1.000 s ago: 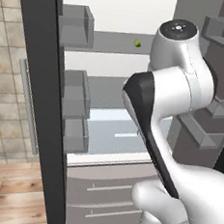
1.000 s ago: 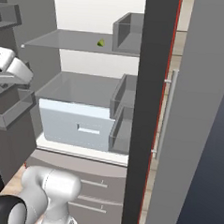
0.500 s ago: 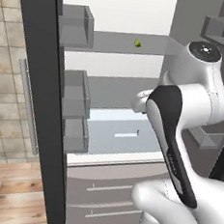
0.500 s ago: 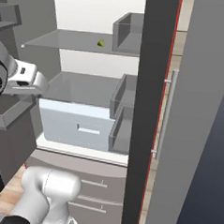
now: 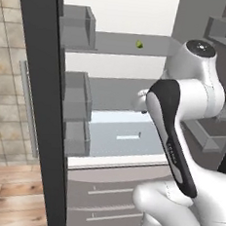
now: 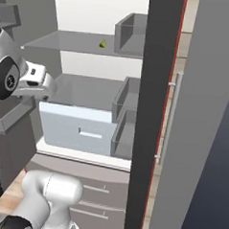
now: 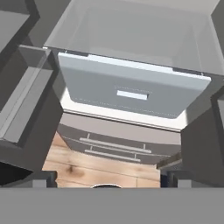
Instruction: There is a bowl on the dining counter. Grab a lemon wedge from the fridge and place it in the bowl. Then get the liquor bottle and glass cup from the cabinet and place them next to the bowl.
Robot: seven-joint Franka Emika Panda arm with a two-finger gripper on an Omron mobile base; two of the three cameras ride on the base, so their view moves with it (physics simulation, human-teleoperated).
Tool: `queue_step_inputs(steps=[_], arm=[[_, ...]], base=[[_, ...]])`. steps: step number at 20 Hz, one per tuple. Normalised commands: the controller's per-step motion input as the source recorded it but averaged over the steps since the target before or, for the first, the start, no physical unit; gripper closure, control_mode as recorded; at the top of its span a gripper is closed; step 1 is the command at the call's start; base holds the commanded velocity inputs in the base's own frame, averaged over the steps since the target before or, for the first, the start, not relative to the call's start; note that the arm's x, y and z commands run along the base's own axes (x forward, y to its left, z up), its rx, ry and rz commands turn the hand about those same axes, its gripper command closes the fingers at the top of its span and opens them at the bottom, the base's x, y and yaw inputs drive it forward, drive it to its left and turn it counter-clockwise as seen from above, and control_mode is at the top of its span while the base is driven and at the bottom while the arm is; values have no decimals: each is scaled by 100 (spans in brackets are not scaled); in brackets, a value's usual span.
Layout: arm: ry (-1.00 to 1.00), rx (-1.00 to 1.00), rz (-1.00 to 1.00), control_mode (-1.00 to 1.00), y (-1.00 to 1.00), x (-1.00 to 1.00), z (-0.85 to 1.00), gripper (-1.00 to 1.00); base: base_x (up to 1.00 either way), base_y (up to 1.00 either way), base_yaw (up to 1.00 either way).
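**Fridge open, lemon wedge not yet reached**

The fridge (image 5: 113,134) stands open. The lemon wedge (image 5: 139,44) lies on the upper shelf (image 6: 68,40), at upper centre of both base views. The gripper (image 7: 105,177) looks down on the pale crisper drawer (image 7: 131,94), its fingertips wide apart and holding nothing. By my judgement everything is left: wedge, bottle, cup.

Both base views faced the open fridge (image 5: 113,80) closely from either side; hand view looked down over its crisper drawer (image 7: 131,94).
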Motion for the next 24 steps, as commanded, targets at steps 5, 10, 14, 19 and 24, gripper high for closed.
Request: queue_step_inputs(steps=[5, 10, 14, 19, 24], arm=[[0, 0, 0, 100, 0, 0, 0, -100], [0, 0, 0, 100, 0, 0, 0, -100], [0, 0, 0, 100, 0, 0, 0, -100], [-1, 2, -1, -100, -25, 41, 10, -100], [-14, 0, -7, -100, -58, 35, 35, -100]], base=[[78, 37, 0], [79, 2, 0], [63, -32, 0], [12, -6, 0], [0, 0, 0]])
